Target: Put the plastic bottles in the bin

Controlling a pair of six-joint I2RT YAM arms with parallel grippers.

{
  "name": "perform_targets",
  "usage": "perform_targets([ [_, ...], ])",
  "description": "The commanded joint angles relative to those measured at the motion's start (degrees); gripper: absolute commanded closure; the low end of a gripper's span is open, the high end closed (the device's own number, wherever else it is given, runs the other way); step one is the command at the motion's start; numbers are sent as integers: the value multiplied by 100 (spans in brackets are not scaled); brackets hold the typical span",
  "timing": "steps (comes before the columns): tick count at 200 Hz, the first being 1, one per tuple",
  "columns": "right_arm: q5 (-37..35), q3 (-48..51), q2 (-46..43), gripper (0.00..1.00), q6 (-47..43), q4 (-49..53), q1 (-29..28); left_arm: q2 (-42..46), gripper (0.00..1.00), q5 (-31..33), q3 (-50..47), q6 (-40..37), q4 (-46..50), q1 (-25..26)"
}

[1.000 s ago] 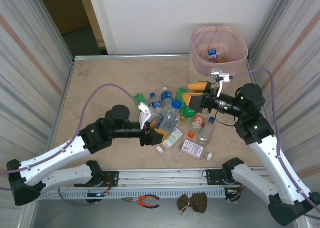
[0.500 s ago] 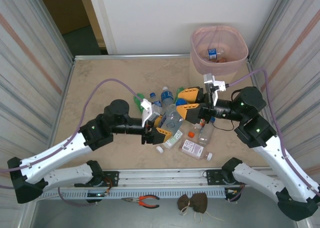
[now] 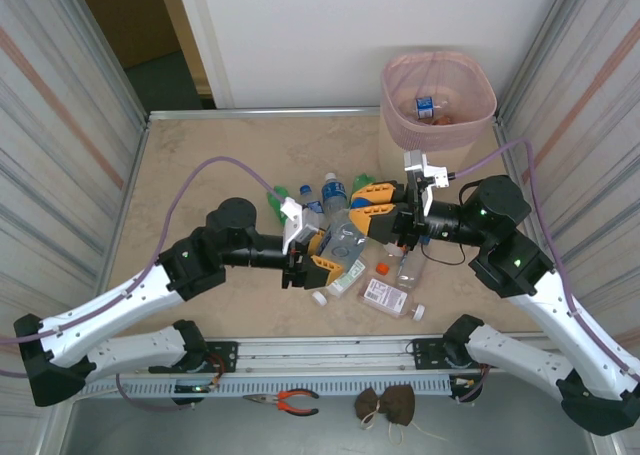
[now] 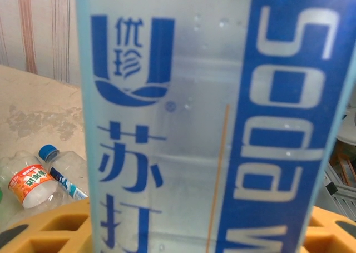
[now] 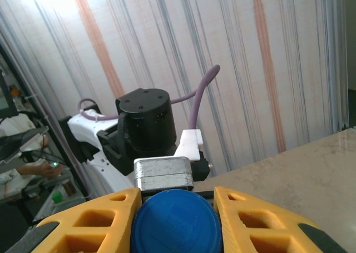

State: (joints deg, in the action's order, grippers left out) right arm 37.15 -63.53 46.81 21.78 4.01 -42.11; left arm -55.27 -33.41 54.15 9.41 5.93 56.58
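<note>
**A:** Where is the left gripper [image 3: 328,252]?

**B:** Mid-table, at the left edge of the pile. Its yellow fingers [image 4: 44,231] are clamped on either side of a clear soda-water bottle [image 4: 183,125] with a blue label.

**A:** And the right gripper [image 3: 362,205]?

**B:** It reaches in from the right and is squeezed narrow on that same bottle's blue cap [image 5: 177,219], with one yellow pad on each side of it. Its camera looks straight at the left arm's wrist.

**A:** So both hold one bottle?

**B:** Yes, the left by the body and the right by the cap.

**A:** What about the other plastic bottles?

**B:** They are clustered on the table [image 3: 200,165] around the two grippers. A green bottle [image 3: 283,193] lies on the far side, with a blue-labelled bottle [image 3: 333,190] just beside it. A flat white-labelled bottle [image 3: 385,295] lies on the near side. A blue-capped clear bottle [image 3: 410,265] is just beyond that. A white-capped bottle sits near the pile's near-left edge.

**A:** And the bin [image 3: 400,125]?

**B:** It stands at the far right corner, close to the pile. A pink liner [image 3: 470,70] is folded over its rim, and one binned bottle [image 3: 426,105] with a blue label lies inside.
</note>
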Motion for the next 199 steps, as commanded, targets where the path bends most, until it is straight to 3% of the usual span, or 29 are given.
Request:
perform_targets([
  [1, -52, -243, 19, 78, -50, 56, -104, 163, 35, 213, 66, -127, -112, -31],
  [31, -599, -387, 57, 79, -227, 357, -101, 522, 17, 756, -90, -177, 21, -58],
  [81, -1705, -1203, 446, 79, -1037, 1248, 236, 1198, 11, 1643, -427, -229, 427, -179],
  [141, -1741, -2285, 1536, 82, -691, 1559, 2587, 1487, 10, 1461, -650, -158, 586, -517],
  [199, -1883, -3711, 2900, 88, -843, 1723, 3904, 1451, 12, 1446, -690, -141, 668, -546],
])
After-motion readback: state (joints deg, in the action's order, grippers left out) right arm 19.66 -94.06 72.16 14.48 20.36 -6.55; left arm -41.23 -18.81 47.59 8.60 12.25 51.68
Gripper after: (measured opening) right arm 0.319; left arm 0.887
